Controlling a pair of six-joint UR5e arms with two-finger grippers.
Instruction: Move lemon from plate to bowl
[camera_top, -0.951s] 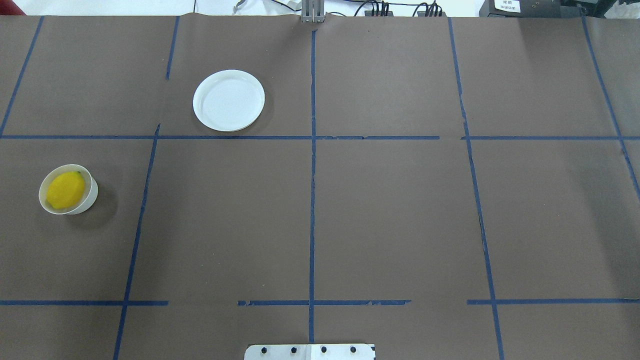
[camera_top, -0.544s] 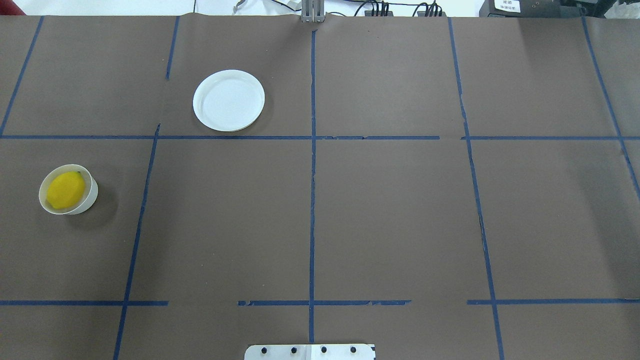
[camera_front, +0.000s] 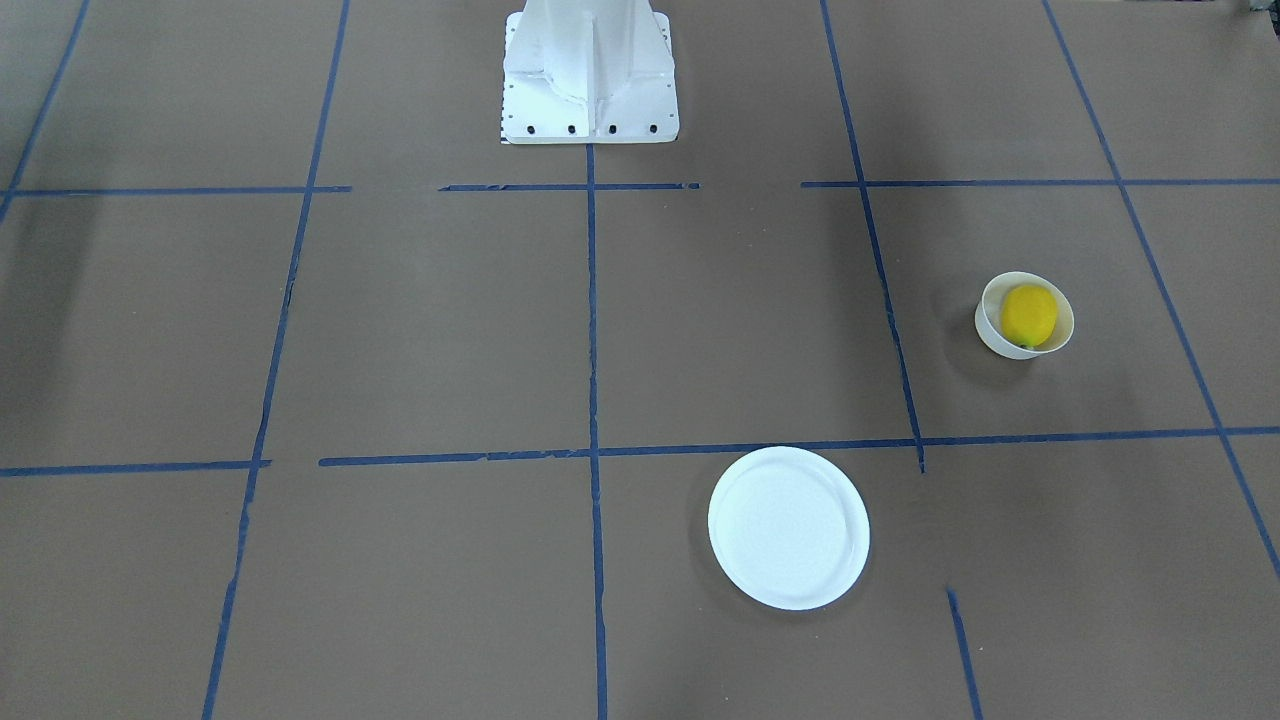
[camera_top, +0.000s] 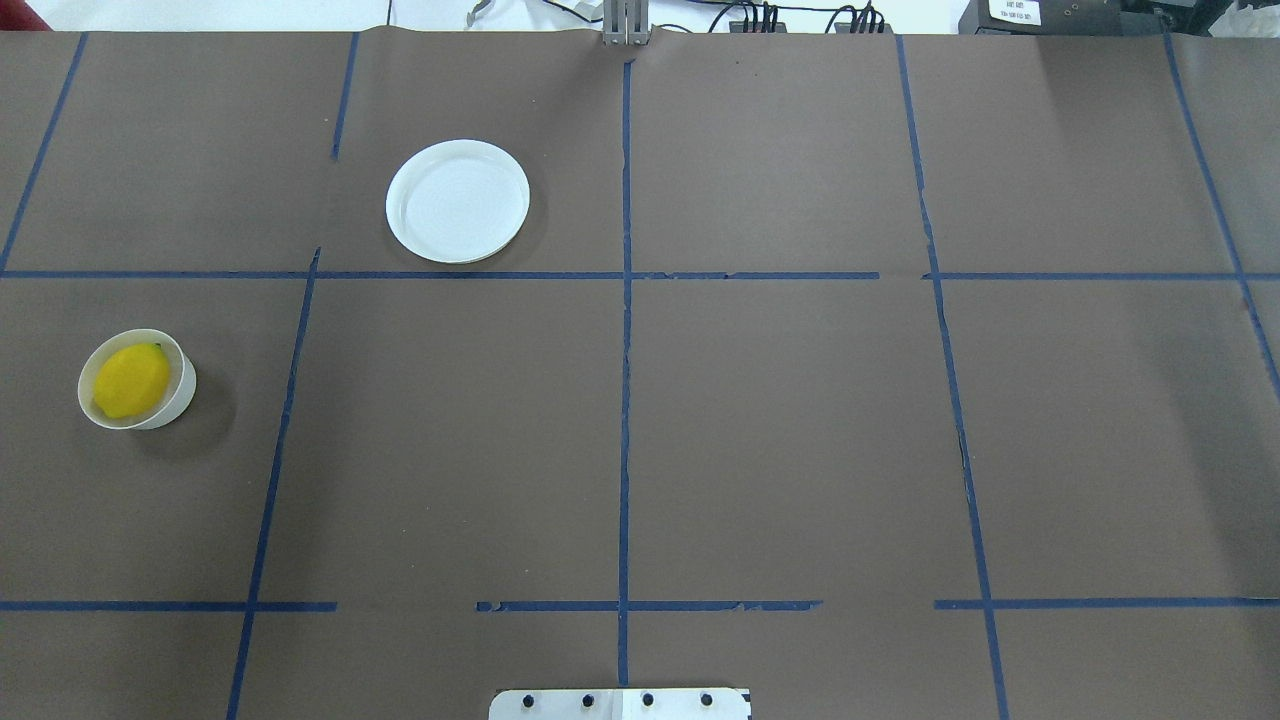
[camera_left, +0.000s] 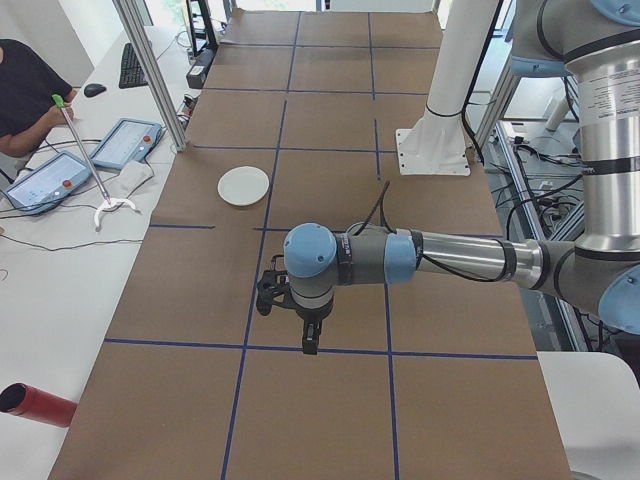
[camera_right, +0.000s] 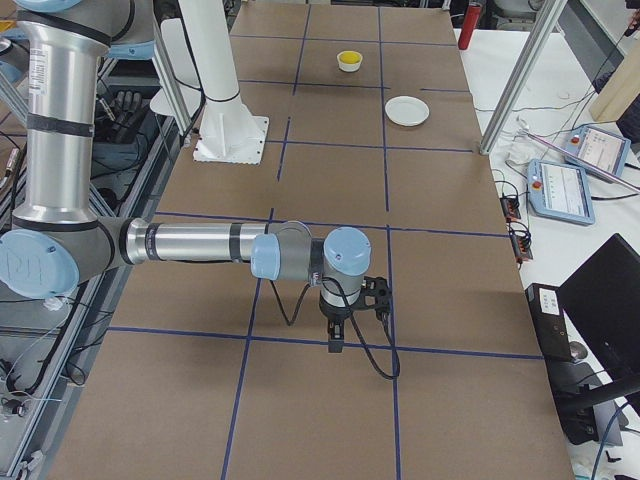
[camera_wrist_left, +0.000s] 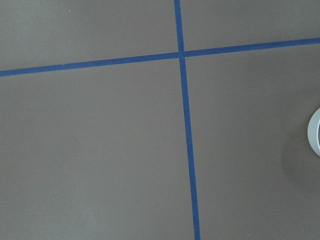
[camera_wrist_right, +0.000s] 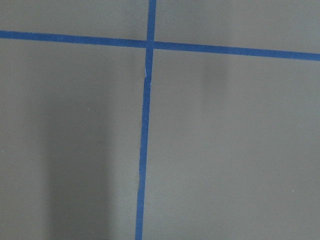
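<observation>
The lemon (camera_top: 131, 380) lay in the bowl (camera_top: 187, 386); only a stray arm knocking it could spoil things. Whether the left pincer (camera_left: 309, 343) or right pincer (camera_right: 335, 340) stood apart, I couldn't tell.

No words can be read. A white label (camera_top: 1014, 11) on a dark box (camera_top: 1080, 18) has print too tiny to read.
</observation>
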